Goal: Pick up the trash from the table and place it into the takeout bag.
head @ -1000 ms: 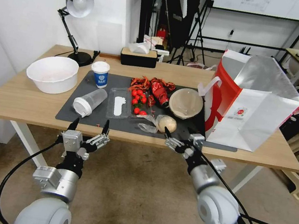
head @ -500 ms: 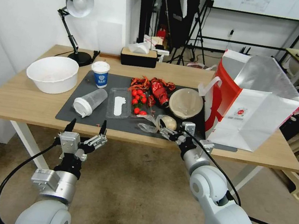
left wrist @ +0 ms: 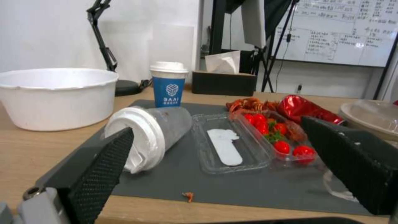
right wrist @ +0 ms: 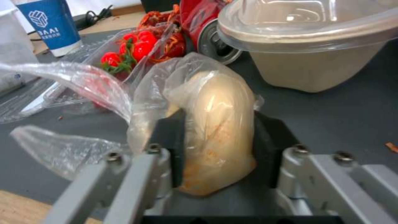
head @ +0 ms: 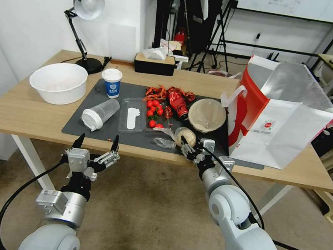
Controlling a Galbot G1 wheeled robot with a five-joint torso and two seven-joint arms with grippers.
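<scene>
— What's changed on your end?

— Since a second ago I've brought the right gripper (head: 188, 146) in from the table's front edge onto the mat; its two black pads are now pressed against either side of the bun in clear plastic (right wrist: 215, 124), which lies on the dark grey mat (head: 103, 130) near the front.

— What's crowding it?

— Plenty. The beige round bowl (head: 207, 115) with its clear lid sits just behind the bun, the crushed red can (head: 178, 103) lies beside that, and an open clear tray of cherry tomatoes (head: 154, 111) is close on the left. Loose plastic from the wrapper trails toward the tray.

— And the bag?

— The takeout bag (head: 278, 116) stands upright on the table (head: 18, 113), just right of the bowl, mouth open.

— Left arm?

— My left gripper (head: 95, 144) hovers at the front edge, fingers spread wide, facing the clear white-lidded cup (left wrist: 149, 133) lying on its side. Behind it stand the white blue-logo paper cup (left wrist: 168, 83) and a large white bowl (head: 58, 82).
</scene>
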